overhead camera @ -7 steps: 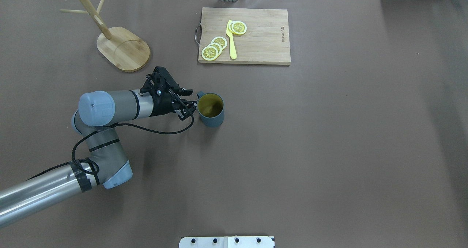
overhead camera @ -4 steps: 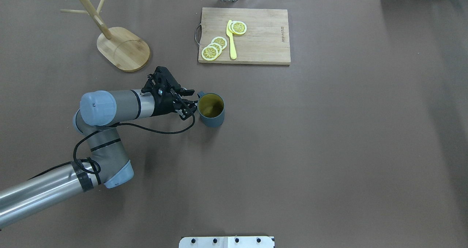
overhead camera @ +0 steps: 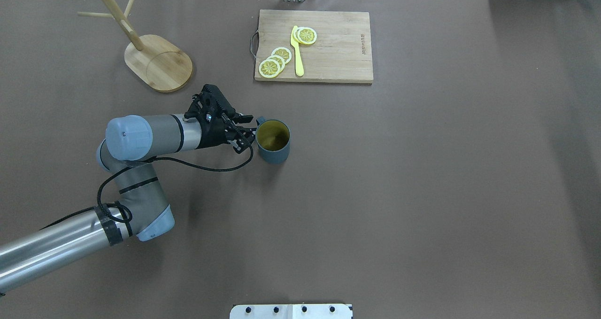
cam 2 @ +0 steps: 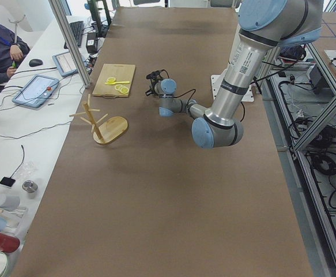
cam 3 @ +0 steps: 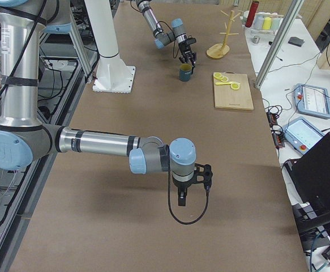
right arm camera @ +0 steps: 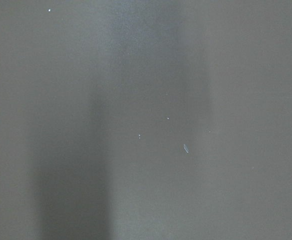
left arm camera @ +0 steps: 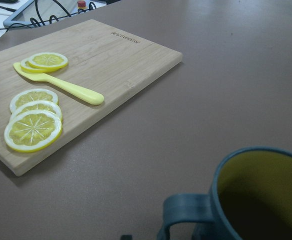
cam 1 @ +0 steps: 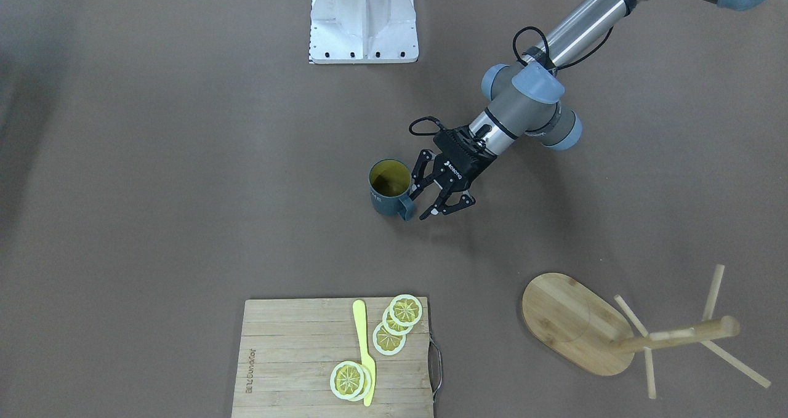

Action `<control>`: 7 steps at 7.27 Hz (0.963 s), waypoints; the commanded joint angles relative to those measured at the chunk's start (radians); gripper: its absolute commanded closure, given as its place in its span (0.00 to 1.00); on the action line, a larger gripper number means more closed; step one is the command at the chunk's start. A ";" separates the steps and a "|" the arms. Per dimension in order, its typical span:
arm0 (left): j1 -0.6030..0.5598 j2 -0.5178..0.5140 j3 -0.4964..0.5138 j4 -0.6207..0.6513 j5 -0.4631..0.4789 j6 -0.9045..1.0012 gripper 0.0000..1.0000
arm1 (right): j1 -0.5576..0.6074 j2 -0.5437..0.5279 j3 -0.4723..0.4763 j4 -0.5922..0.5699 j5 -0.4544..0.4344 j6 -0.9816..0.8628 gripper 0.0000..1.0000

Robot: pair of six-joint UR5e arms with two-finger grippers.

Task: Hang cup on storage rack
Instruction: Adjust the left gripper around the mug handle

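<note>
Mid-table, well apart from the rack (overhead camera: 159, 65), the cup (overhead camera: 273, 143) stands upright with our left claw (overhead camera: 246, 132) spread open just beside its handle (overhead camera: 259, 120), so we judge the grasp is the step in hand, and next we must ease in, close on the handle and lift.

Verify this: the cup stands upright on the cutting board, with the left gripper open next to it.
One thing is wrong: the cup stands upright on the bare table, apart from the cutting board, as the overhead exterior view shows. The left gripper is open next to it.
</note>
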 commanded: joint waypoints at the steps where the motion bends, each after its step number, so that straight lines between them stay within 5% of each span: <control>1: 0.000 -0.005 0.001 0.001 -0.003 0.001 0.48 | -0.001 0.000 0.000 0.000 0.000 -0.001 0.00; 7: 0.011 -0.008 -0.004 -0.006 -0.016 0.001 0.51 | 0.000 0.000 0.000 0.000 0.000 -0.001 0.00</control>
